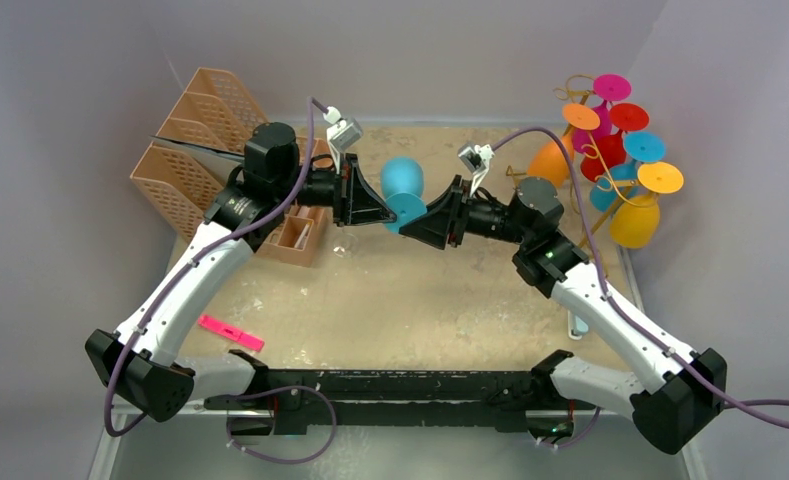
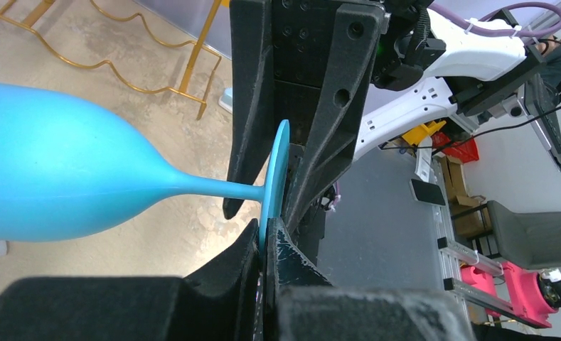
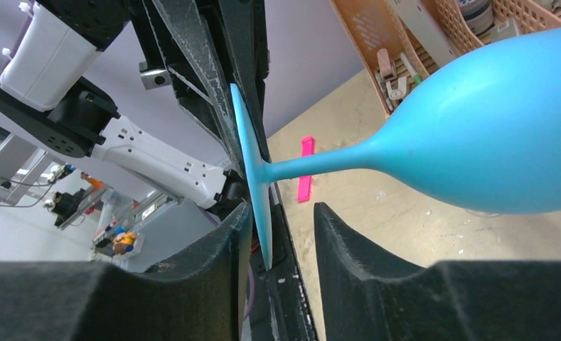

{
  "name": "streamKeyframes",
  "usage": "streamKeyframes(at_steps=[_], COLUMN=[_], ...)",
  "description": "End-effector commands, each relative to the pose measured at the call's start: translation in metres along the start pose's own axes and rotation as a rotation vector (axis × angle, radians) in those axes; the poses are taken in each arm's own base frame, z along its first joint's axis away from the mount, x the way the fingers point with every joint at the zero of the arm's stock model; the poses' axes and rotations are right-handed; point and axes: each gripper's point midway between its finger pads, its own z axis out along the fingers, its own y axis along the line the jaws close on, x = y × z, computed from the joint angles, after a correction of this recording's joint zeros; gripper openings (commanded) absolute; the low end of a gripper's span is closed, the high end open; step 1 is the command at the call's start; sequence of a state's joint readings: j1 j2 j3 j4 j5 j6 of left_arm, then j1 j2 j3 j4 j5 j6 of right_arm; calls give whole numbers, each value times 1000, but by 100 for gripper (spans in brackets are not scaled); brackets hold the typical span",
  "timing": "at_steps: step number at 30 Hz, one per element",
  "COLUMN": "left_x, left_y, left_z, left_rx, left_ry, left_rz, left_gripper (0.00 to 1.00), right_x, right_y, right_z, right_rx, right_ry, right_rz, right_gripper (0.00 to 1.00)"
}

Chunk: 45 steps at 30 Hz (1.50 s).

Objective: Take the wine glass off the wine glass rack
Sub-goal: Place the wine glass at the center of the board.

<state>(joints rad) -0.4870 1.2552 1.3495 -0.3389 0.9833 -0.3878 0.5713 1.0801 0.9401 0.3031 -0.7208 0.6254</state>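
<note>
A blue wine glass point(image 1: 402, 176) is held upside down in the air above the table's middle, off the gold wire rack point(image 1: 598, 160) at the back right. My left gripper point(image 1: 375, 205) is shut on the rim of its round foot point(image 2: 274, 177); the pinch shows in the left wrist view point(image 2: 266, 233). My right gripper point(image 1: 432, 222) is open, its fingers straddling the opposite edge of the foot point(image 3: 252, 177) with a gap on the bowl side point(image 3: 283, 213). The bowl point(image 3: 490, 128) points down towards the table.
Several coloured glasses hang on the rack, among them an orange one point(image 1: 550, 158) and a yellow one point(image 1: 635, 222). A peach lattice organiser point(image 1: 195, 150) and a small peach box point(image 1: 295, 232) stand at the back left. A pink item point(image 1: 230, 332) lies front left.
</note>
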Motion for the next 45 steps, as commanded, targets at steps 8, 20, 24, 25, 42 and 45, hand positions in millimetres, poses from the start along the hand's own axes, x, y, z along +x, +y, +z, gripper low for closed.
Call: streamKeyframes(at_steps=[8, 20, 24, 25, 42, 45], left_x=[-4, -5, -6, -6, -16, -18], left_y=[-13, -15, -16, -15, -14, -7], left_z=[-4, -6, -6, -6, -23, -29], left_rx=[30, 25, 22, 20, -133, -207], left_ry=[-13, -20, -21, -20, -64, -78], left_rz=[71, 75, 75, 74, 101, 113], left_gripper=[0, 0, 0, 0, 81, 83], right_x=[-14, -5, -2, -1, 27, 34], right_y=[13, 18, 17, 17, 11, 2], right_z=[3, 6, 5, 5, -22, -23], right_rx=[-69, -123, -119, -118, -87, -91], right_ry=[-69, -24, 0, 9, 191, 210], right_rz=[-59, -66, -91, -102, -414, -500], right_gripper=[18, 0, 0, 0, 0, 0])
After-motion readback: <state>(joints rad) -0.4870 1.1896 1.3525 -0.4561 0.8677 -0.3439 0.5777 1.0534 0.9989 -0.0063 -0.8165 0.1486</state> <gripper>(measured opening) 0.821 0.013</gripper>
